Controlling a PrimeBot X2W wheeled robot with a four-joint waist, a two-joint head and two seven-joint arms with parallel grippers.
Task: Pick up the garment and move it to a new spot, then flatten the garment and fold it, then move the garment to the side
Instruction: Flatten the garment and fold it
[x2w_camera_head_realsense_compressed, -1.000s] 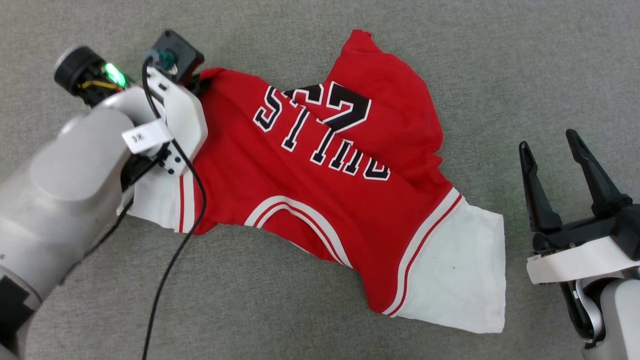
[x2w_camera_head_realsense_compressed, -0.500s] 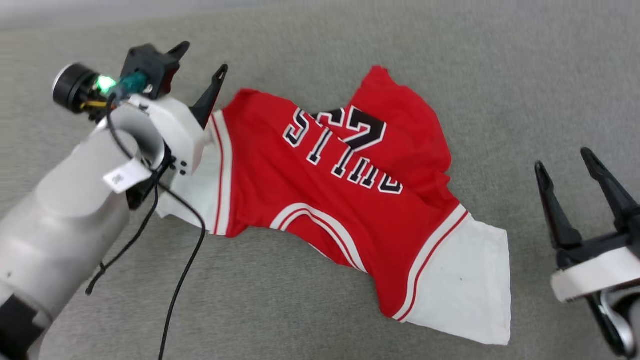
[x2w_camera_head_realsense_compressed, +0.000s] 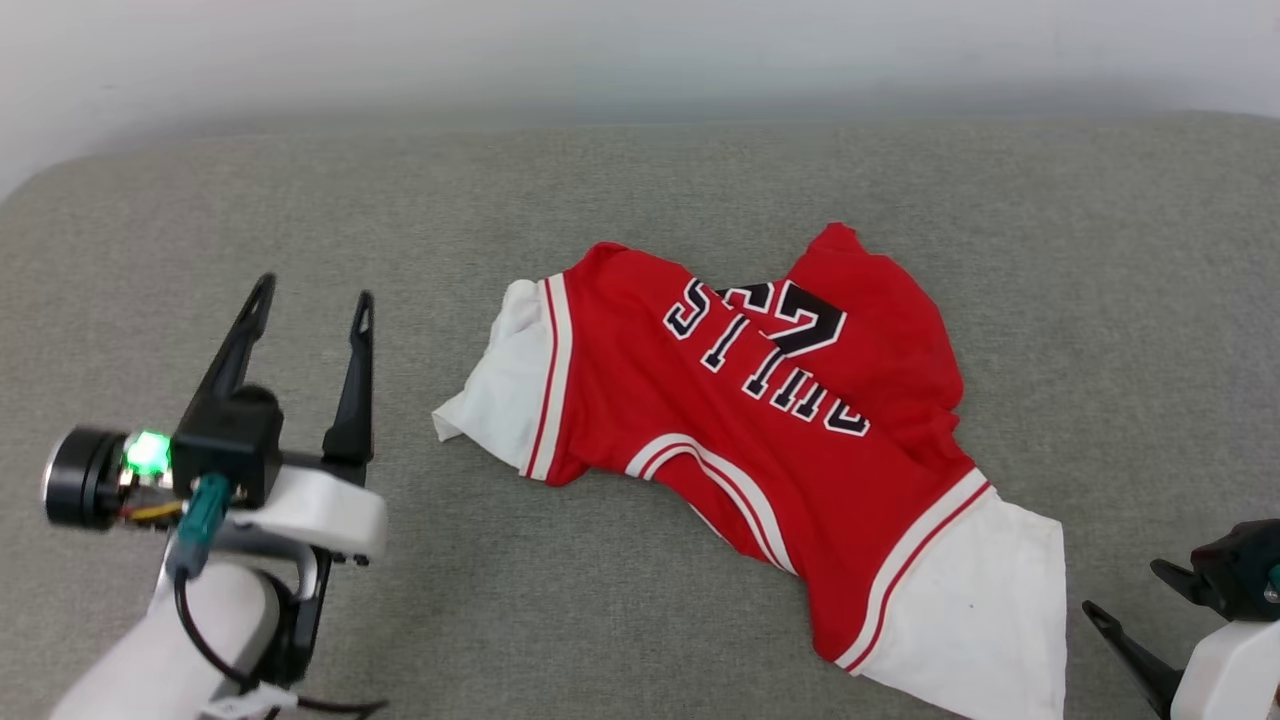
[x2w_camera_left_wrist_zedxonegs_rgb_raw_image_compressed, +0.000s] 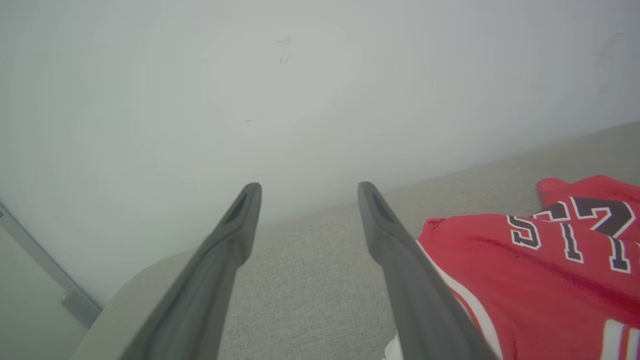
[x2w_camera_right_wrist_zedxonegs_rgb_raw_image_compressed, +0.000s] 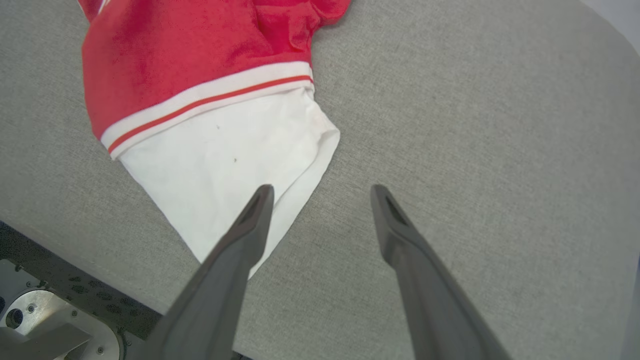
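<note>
1. Left tool (x2w_camera_head_realsense_compressed: 315, 293) has let go of the garment (x2w_camera_head_realsense_compressed: 760, 440) and backed off toward the tabletop's (x2w_camera_head_realsense_compressed: 300, 200) left side; head camera has also tilted up, so the overall shift isn't the shirt moving
2. Left tool: fingers apart, empty, well clear of the left sleeve (x2w_camera_head_realsense_compressed: 500, 380)
3. Right tool (x2w_camera_right_wrist_zedxonegs_rgb_raw_image_compressed: 322, 189): fingers apart, empty, at the near right corner just beside the right sleeve (x2w_camera_head_realsense_compressed: 980, 620); contact with the cloth can't be told
4. Garment lies diagonally right of tabletop centre, lettering (x2w_camera_head_realsense_compressed: 770, 360) up, collar trim (x2w_camera_head_realsense_compressed: 700, 470) toward the near edge, body bunched and creased on the far side, not flat yet
5. Handling, my read: light, limp, thin jersey; sags from any single pinch and slides easily on the cloth surface, not fragile
6. Grip: pinch at the striped shoulder seams or hem corners, one tool per side, so it hangs spread for flattening
</note>
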